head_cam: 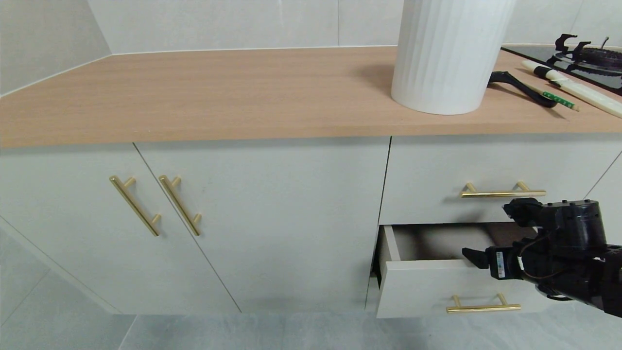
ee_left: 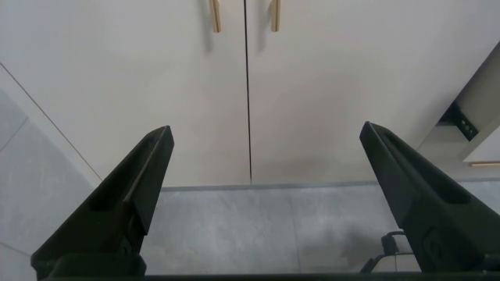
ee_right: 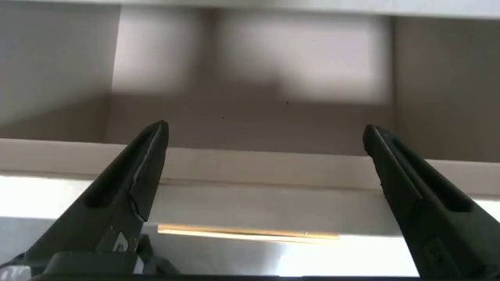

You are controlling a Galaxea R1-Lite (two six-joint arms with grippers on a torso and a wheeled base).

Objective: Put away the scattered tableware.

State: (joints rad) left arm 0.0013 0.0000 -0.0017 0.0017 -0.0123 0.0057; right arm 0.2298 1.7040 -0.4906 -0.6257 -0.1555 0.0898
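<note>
1. Right gripper (head_cam: 488,232): the jaws are spread wide and hold nothing. It sits just in front of the open lower drawer (head_cam: 423,284), above the drawer's handle (head_cam: 483,307). In the wrist view the drawer's front edge runs across the gap between the jaws.
2. Left gripper (ee_left: 266,131): the jaws are wide apart and empty. It faces the cabinet doors (ee_left: 312,94), low, near the floor.
3. Tableware: a black utensil (head_cam: 522,87), a green-banded chopstick (head_cam: 559,98) and a white utensil (head_cam: 578,90) lie at the right end of the counter (head_cam: 218,92). They sit between the white jar (head_cam: 447,53) and the stove (head_cam: 593,58), well apart from both pairs of jaws.
</note>
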